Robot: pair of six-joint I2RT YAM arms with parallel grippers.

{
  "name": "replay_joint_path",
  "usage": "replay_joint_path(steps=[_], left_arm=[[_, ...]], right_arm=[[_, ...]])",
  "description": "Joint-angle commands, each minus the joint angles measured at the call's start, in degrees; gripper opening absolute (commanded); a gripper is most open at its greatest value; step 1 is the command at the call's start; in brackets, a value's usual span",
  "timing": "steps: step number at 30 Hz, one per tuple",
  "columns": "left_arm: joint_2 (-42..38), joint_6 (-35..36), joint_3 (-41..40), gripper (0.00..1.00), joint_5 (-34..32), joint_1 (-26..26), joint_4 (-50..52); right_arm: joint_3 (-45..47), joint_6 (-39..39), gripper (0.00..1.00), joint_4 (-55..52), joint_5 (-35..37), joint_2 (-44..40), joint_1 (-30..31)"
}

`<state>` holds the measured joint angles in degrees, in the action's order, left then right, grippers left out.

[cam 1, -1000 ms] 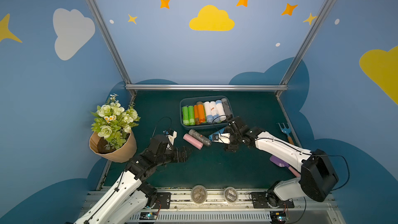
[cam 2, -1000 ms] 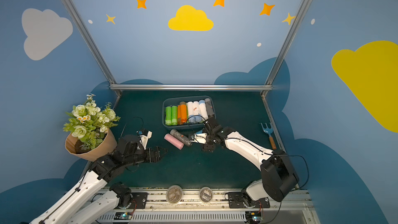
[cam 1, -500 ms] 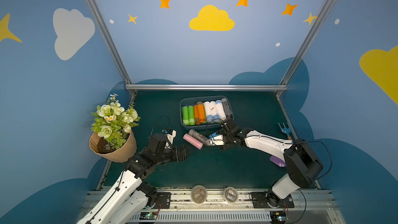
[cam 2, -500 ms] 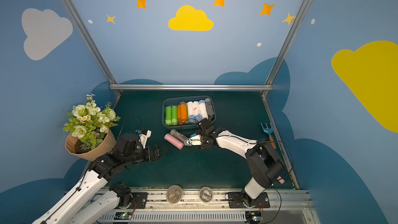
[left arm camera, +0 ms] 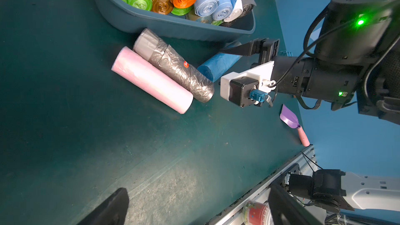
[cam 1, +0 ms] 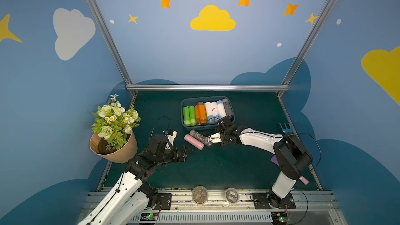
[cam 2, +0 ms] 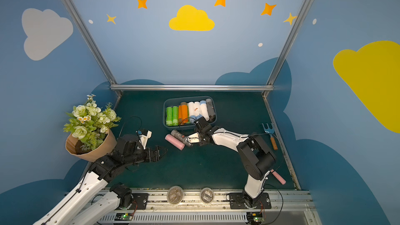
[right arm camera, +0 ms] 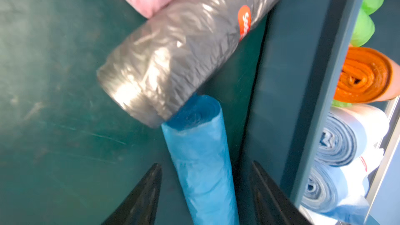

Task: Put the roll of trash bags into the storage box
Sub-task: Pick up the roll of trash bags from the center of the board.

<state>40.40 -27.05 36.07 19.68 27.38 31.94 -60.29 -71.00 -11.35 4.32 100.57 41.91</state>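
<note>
- The blue roll (right arm camera: 194,139) of trash bags lies flat on the table (left arm camera: 65,148). It's outside the storage box (left arm camera: 173,29), just beside the near wall, so it's not in yet.
- Its long axis runs roughly along that wall and points straight out from my right claw (right arm camera: 205,165). The far end looks to touch the end of the grey roll (left arm camera: 179,70), which lies against the pink roll (left arm camera: 151,79).
- The right claw straddles the blue roll across its width, one finger each side. The wrist view shows a gap on both sides, so it's released, with nothing gripped yet.
- The right arm is clearly the nearer one. My left claw (cam 1: 188,151) hangs wide open and empty, to the left of the pink roll.
- As I read it, the next move is a squeeze across the width, then a lift over the rim.
- The wall-side finger has little room, and the grey roll could get nudged.
</note>
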Motion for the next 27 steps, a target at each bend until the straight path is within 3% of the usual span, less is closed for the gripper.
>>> replay_joint_path(steps=[1, 7, 18, 27], left_arm=[[-0.5, -0.18, -0.69, 1.0, -0.14, -0.28, -1.05], [-0.12, -0.24, -0.74, 1.0, -0.34, -0.26, -1.07], [-0.41, -0.38, -0.92, 1.0, -0.52, -0.31, -1.36], [-0.06, -0.55, -1.01, 1.0, -0.57, -0.26, -1.36]], right_arm=[[-1.48, -0.32, 0.62, -0.26, 0.28, 1.59, -0.69], [-2.79, -0.73, 0.62, -3.84, -0.27, 3.45, -1.3], [-6.14, 1.85, 0.5, -13.42, -1.51, 6.56, -1.27], [-4.67, 6.44, 0.37, -25.83, -5.37, 1.61, -0.25]])
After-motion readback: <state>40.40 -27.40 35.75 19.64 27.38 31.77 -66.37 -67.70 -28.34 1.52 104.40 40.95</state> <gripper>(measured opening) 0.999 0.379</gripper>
